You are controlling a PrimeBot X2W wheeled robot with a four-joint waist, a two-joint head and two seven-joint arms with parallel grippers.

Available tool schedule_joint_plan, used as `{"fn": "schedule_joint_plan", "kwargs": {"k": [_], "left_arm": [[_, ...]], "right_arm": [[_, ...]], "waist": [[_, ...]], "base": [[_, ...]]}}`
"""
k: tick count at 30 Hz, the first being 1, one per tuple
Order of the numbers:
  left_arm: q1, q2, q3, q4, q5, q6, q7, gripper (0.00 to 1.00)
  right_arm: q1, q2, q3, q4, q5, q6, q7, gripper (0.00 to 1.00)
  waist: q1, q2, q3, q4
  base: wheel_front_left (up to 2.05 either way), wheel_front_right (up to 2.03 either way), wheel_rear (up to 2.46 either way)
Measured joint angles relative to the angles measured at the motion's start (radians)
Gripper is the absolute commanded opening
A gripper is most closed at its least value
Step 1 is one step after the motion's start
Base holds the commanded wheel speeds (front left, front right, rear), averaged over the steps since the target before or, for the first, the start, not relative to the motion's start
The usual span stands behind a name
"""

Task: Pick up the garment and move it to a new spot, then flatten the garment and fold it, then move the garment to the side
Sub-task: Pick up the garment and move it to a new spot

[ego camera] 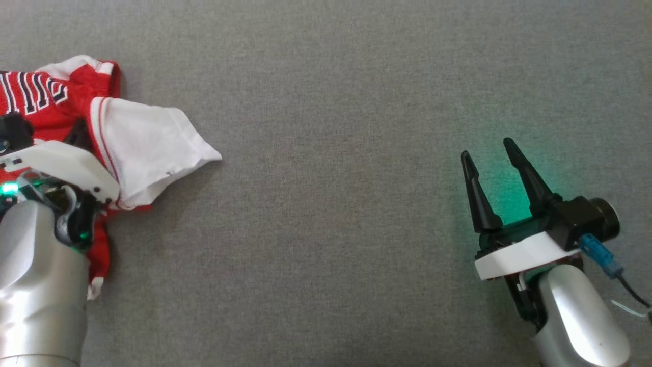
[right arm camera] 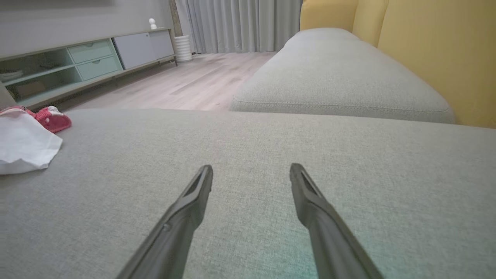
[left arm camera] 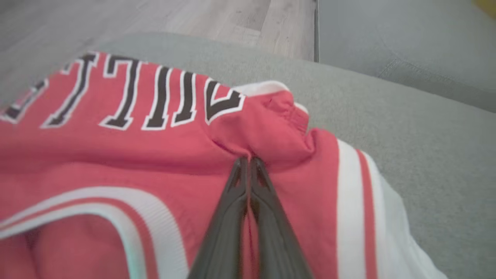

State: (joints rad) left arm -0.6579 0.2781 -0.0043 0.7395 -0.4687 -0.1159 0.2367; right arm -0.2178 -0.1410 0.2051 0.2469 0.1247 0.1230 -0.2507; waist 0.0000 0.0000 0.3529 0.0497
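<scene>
Red "BULL" garment in left claw

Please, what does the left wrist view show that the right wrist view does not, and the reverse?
Left wrist view: the left gripper, shut on a fold of the red and white sports jersey, and the jersey's black letters with white outlines. Right wrist view: the right gripper, open over the grey fabric cushion, plus a yellow sofa back, grey curtains and a low cabinet with pale green drawers. Shared: the jersey, the cushion, the pale wooden floor.
</scene>
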Motion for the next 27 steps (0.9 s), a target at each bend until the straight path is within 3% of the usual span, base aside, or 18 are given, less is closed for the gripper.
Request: {"fn": "schedule_joint_plan", "kwargs": {"k": [8, 16, 22, 27], "left_arm": [[0.0, 0.077, -0.022, -0.191, -0.029, -0.008, -0.016, 0.0], [0.014, 0.12, -0.039, -0.519, -0.077, -0.009, 0.106, 0.0], [0.042, 0.112, -0.071, -0.724, -0.131, -0.008, 0.189, 0.0], [0.055, 0.06, -0.113, -0.902, -0.209, -0.005, 0.262, 0.0]], "right_arm": [[0.01, 0.036, 0.001, 0.021, 0.015, 0.0, 0.0, 1.0], [0.074, 0.067, 0.01, 0.036, 0.025, 0.0, 0.0, 1.0], [0.086, 0.072, 0.012, 0.036, 0.033, 0.0, 0.0, 1.0], [0.101, 0.078, 0.019, 0.034, 0.034, 0.0, 0.0, 1.0]], "waist": [[0.0, 0.0, -0.093, -0.001], [-0.0002, 0.0, -0.2, -0.018], [-0.0002, 0.0, -0.241, -0.057], [-0.0001, 0.0, -0.261, -0.118]], "base": [[0.0, 0.0, 0.0], [0.0, 0.0, 0.0], [0.0, 0.0, 0.0], [0.0, 0.0, 0.0]]}}
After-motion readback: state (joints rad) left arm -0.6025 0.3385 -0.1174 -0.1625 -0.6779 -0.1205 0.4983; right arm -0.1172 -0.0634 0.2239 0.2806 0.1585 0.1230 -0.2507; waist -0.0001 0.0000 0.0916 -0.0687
